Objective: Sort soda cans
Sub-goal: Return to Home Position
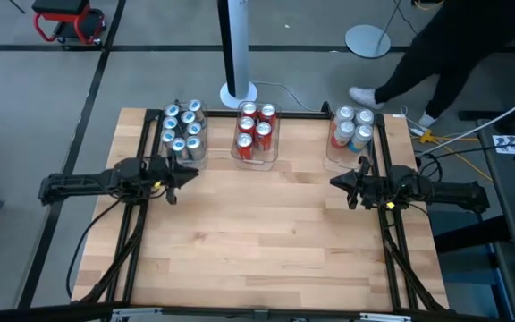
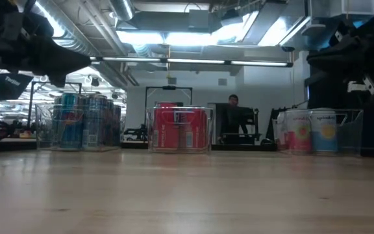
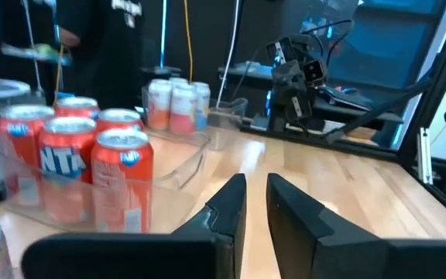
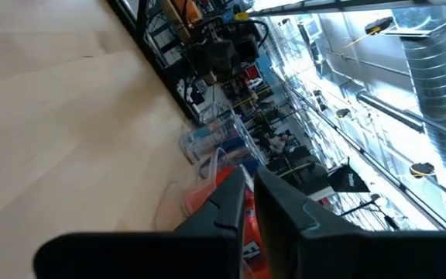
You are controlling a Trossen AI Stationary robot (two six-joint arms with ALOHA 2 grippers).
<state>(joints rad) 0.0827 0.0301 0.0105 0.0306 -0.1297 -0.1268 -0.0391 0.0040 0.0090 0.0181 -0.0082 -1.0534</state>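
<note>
Three clear bins stand in a row along the far edge of the wooden table [image 1: 257, 250], and every one of the soda cans sits inside one of them. All the cans stand upright, long axis vertical, silver tops facing up. The blue cans [image 1: 182, 125] crowd the left bin [image 1: 202, 154]. The red cans [image 1: 255, 125] are packed in the middle bin [image 1: 256, 157], and the pale cans [image 1: 353, 125] stand in the right bin [image 1: 333, 157].

The left gripper [image 1: 190, 174] hovers just in front of the left bin, pointing in toward the table's middle. Its fingers are drawn close with only a slim gap, and they hold nothing. The right gripper [image 1: 336, 183] hovers just in front of the right bin, pointing inward the opposite way, its fingers likewise nearly together and empty.

Black rails [image 1: 137, 233] run along the table under each arm. Behind the middle bin a white pole [image 1: 238, 54] rises from a round base. A person [image 1: 454, 45] in dark clothes and white shoes walks past the far right corner.
</note>
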